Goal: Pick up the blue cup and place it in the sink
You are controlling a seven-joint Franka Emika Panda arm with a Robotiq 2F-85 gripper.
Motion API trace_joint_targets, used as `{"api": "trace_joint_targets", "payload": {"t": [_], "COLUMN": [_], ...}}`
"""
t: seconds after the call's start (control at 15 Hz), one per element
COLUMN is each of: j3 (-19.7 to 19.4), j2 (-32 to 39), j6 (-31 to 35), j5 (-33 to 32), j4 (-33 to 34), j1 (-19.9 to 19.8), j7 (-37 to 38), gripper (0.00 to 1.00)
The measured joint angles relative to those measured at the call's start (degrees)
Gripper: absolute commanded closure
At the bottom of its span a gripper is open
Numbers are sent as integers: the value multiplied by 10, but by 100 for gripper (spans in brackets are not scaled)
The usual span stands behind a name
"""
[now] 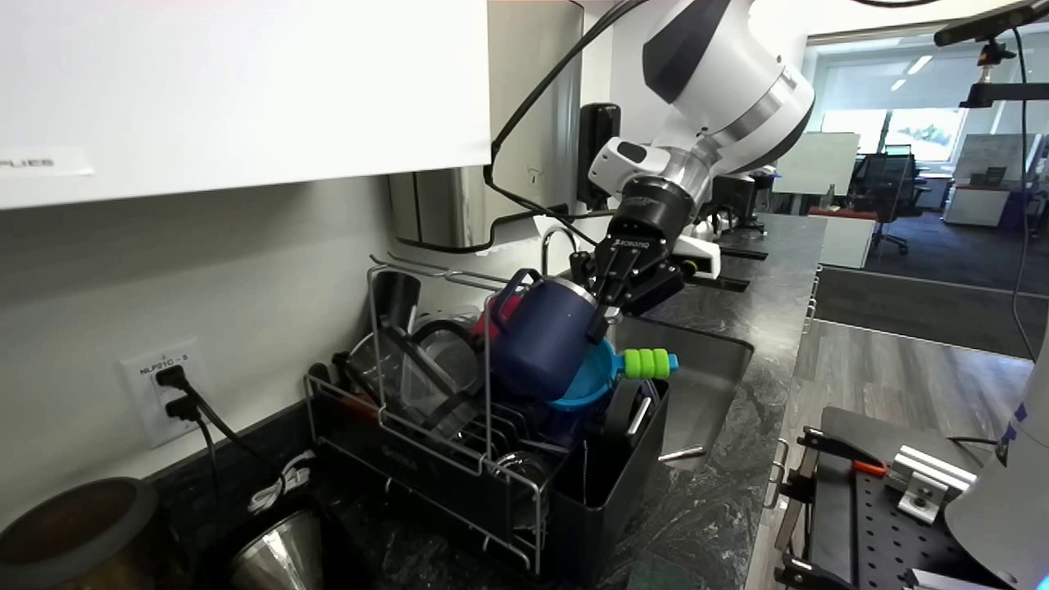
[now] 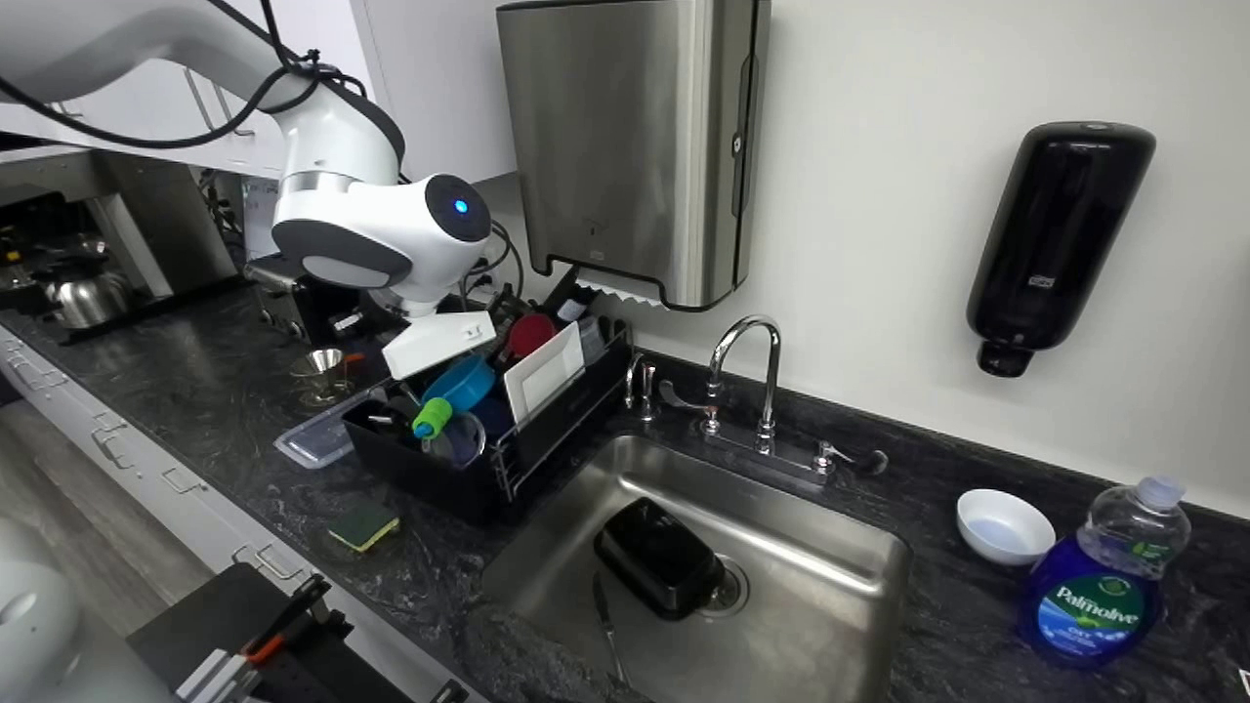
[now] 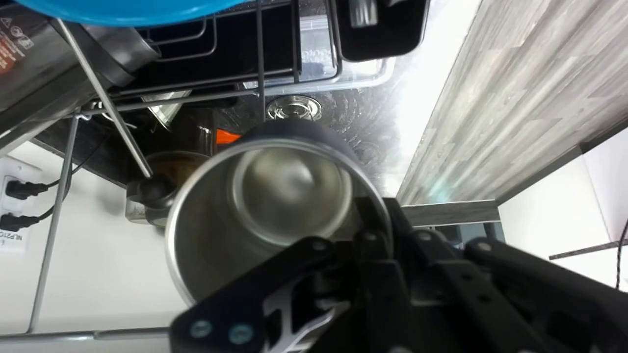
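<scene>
The dark blue cup (image 1: 541,340) is tilted above the black dish rack (image 1: 426,467) in an exterior view, its handle toward the upper left. In the wrist view I look into the cup's steel inside (image 3: 211,225). My gripper (image 1: 602,319) is shut on the cup's rim. In the wrist view, one finger of the gripper (image 3: 385,215) is inside the cup and one outside. In an exterior view the white wrist part hides the gripper and cup. The steel sink (image 2: 781,644) is beside the rack; it also shows in an exterior view (image 1: 709,369).
A light blue pan (image 2: 467,381) with a green grip and a white plate (image 2: 547,371) stand in the rack. A black dish (image 2: 659,557) and a knife (image 2: 605,620) lie in the sink. The faucet (image 2: 773,381) rises behind it. A towel dispenser (image 2: 625,146) hangs above.
</scene>
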Motion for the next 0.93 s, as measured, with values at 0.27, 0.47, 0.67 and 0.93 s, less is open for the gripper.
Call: {"api": "trace_joint_targets", "payload": {"t": [0.27, 0.47, 0.67, 0.93], "j3": [0, -2, -7, -17], "j2": [-1, -13, -34, -62], "j6": [-11, -34, -74, -127], "j5": [-3, -23, -55, -102], "j4": [2, 2, 2, 0], "j1": [-5, -11, -19, -31], "j7": [1, 15, 40, 70], "gripper": [98, 98, 98, 98]}}
